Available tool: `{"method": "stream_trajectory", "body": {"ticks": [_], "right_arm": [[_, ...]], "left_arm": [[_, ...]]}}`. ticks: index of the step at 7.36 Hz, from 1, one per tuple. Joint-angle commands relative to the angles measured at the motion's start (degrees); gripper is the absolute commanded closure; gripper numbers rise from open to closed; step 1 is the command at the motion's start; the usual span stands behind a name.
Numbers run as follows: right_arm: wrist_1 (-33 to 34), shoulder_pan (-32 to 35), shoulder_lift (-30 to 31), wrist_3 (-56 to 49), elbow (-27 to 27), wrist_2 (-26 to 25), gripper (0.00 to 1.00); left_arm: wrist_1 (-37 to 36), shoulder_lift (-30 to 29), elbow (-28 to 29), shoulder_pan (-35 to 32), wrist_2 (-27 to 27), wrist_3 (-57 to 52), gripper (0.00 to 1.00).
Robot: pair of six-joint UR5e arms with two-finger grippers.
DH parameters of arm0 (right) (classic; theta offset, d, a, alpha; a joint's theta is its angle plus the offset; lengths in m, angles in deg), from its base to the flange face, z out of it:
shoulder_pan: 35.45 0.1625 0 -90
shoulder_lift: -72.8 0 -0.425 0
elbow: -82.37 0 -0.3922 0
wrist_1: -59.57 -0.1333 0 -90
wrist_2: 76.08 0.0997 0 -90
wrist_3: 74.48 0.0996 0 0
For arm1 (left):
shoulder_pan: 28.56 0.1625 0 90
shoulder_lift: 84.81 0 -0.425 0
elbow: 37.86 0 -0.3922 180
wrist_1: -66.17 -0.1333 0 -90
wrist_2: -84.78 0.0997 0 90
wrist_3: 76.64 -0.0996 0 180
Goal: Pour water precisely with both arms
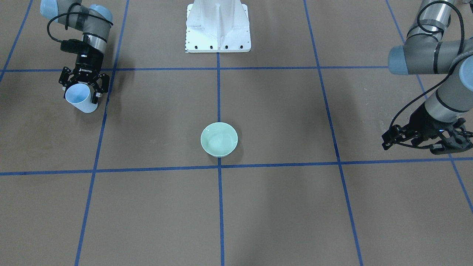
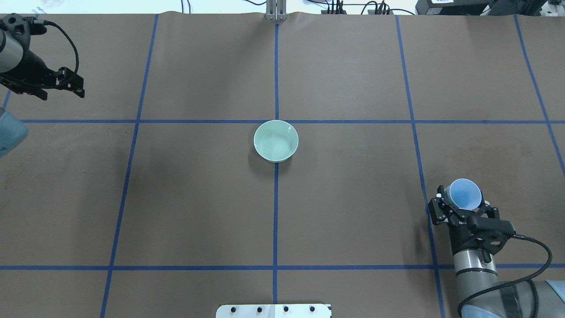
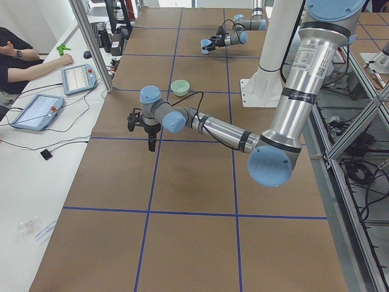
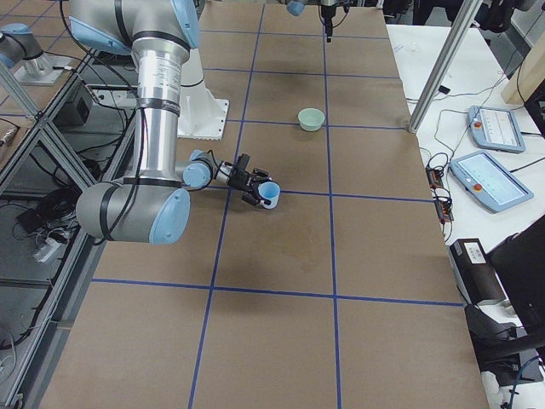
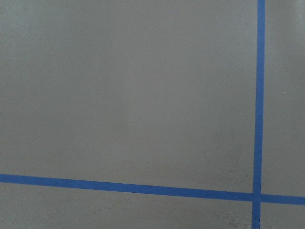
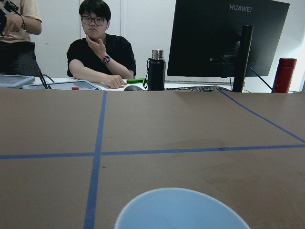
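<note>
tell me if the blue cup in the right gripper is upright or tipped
Upright: the blue cup shows its open mouth facing up, held in the right gripper.

left arm (image 1: 439, 107) out wide | left end effector (image 1: 439, 149) pointing down, fingers apart | right arm (image 1: 92, 29) low | right end effector (image 1: 81, 92) roughly level, clamped around blue cup (image 1: 78, 99)
</note>
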Motion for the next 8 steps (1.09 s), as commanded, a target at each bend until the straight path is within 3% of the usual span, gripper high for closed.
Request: {"method": "stream_trajectory", "body": {"ticks": [1,8], "right_arm": [[-0.1,-1.1,-0.1,0.1,-0.3,-0.1,0.00],[0.1,-4.0,1.3,0.9,-0.3,-1.0,0.00]], "left_arm": [[0.0,-0.1,0.0,0.0,0.0,0.0,0.00],[0.0,-0.1,-0.1,0.0,0.0,0.0,0.00]]}}
